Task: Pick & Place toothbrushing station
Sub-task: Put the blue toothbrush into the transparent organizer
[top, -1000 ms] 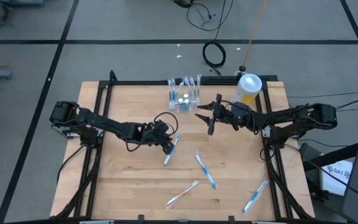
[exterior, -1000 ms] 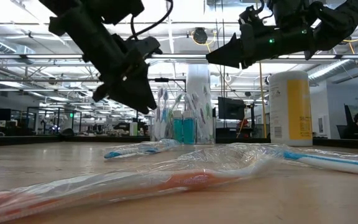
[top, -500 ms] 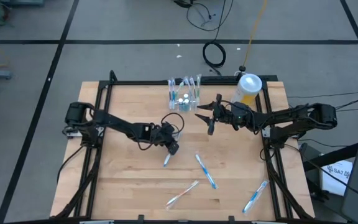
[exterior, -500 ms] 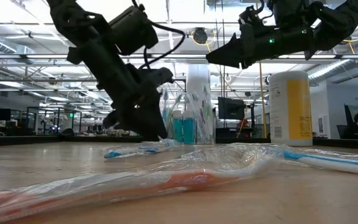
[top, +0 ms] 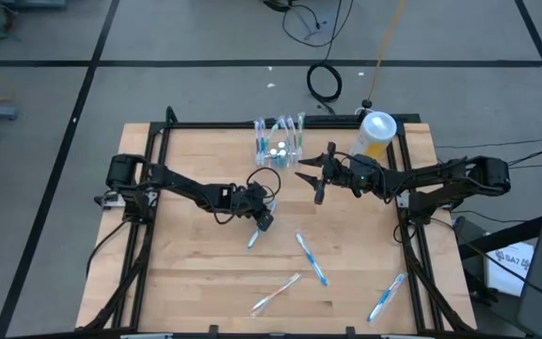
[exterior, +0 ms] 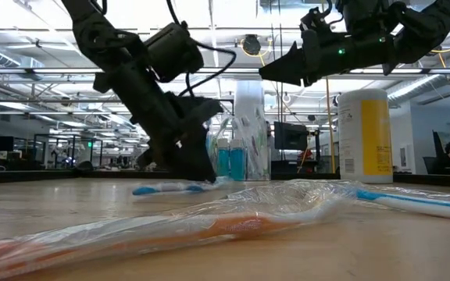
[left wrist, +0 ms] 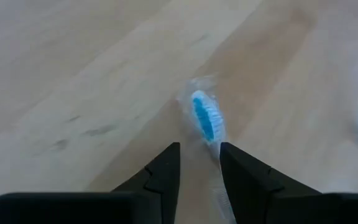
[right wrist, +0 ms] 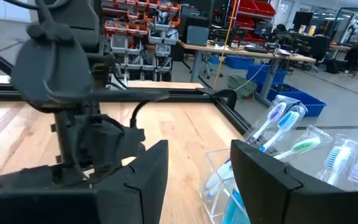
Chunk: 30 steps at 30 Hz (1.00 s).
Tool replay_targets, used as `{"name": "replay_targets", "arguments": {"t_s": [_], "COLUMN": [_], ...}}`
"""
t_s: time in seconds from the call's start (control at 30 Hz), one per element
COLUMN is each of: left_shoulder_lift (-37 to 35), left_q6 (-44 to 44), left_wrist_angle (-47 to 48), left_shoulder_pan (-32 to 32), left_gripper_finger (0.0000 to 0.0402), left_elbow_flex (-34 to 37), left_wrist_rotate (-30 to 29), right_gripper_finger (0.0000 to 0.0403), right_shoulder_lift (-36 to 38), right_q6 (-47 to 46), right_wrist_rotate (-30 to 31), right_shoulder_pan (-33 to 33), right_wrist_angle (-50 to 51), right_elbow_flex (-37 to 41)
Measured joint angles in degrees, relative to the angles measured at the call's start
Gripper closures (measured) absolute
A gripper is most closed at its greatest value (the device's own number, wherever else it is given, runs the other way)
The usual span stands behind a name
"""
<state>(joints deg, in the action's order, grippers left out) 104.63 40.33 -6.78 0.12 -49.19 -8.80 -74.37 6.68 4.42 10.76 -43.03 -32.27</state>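
Note:
The toothbrushing station [top: 280, 143] is a clear plastic holder with several brushes standing in it, at the table's far edge; it also shows in the low view [exterior: 237, 148] and the right wrist view [right wrist: 278, 155]. My left gripper [top: 263, 222] is low at the table's middle, slightly open. Its fingertips [left wrist: 199, 149] stand on either side of the neck of a wrapped blue toothbrush [left wrist: 204, 118] that lies flat on the wood [exterior: 170, 188]. My right gripper [top: 305, 177] hovers open and empty above the table, just near-right of the station. My left gripper points down with one finger [left wrist: 166, 171] on each side of the wrapped toothbrush's neck [left wrist: 213, 149], just behind the head. I cannot tell whether the fingers touch it. The toothbrush lies flat on the table.
A yellow canister with a white lid [top: 376, 132] stands at the far right corner. Three more wrapped toothbrushes lie on the near half of the table [top: 310, 258], [top: 276, 294], [top: 386, 297]. A black frame [top: 153, 160] borders the table.
My left gripper has come down and a little toward the table's right edge, onto the wrapped blue toothbrush; its fingertips are now at the table top around the brush's neck. My right arm has kept still.

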Motion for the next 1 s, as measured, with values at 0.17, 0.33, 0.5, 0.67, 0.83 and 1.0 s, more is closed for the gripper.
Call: {"name": "replay_targets", "arguments": {"t_s": [0.17,0.33,0.5,0.67,0.83,1.0], "left_shoulder_lift": [0.78,0.78,0.78,0.78,0.78,0.78], "left_q6": [-1.58,-4.31,-4.66,-4.65,-4.63,-5.85], "left_wrist_angle": [-0.63,-0.79,-0.88,-0.94,-0.86,-0.94], "left_shoulder_pan": [0.82,0.95,0.96,0.94,0.96,0.92], "left_gripper_finger": [0.0284,0.0284,0.0284,0.0284,0.03,0.0367], "left_elbow_flex": [-0.02,-0.02,0.0,0.0,0.02,0.02], "left_wrist_rotate": [0.83,2.39,2.76,2.77,2.73,3.01], "right_gripper_finger": [0.0236,0.0236,0.0236,0.0236,0.0236,0.0236], "right_shoulder_lift": [0.0,0.0,0.0,0.0,0.0,0.0], "right_q6": [0.0,0.0,0.0,0.0,0.0,0.0], "right_wrist_rotate": [-0.01,0.05,0.02,0.02,0.02,0.02], "right_shoulder_pan": [0.0,0.02,0.02,0.02,0.02,0.02], "right_wrist_angle": [0.0,-0.04,-0.03,-0.02,-0.02,-0.02], "right_elbow_flex": [0.0,0.0,0.0,0.0,0.0,0.0]}}
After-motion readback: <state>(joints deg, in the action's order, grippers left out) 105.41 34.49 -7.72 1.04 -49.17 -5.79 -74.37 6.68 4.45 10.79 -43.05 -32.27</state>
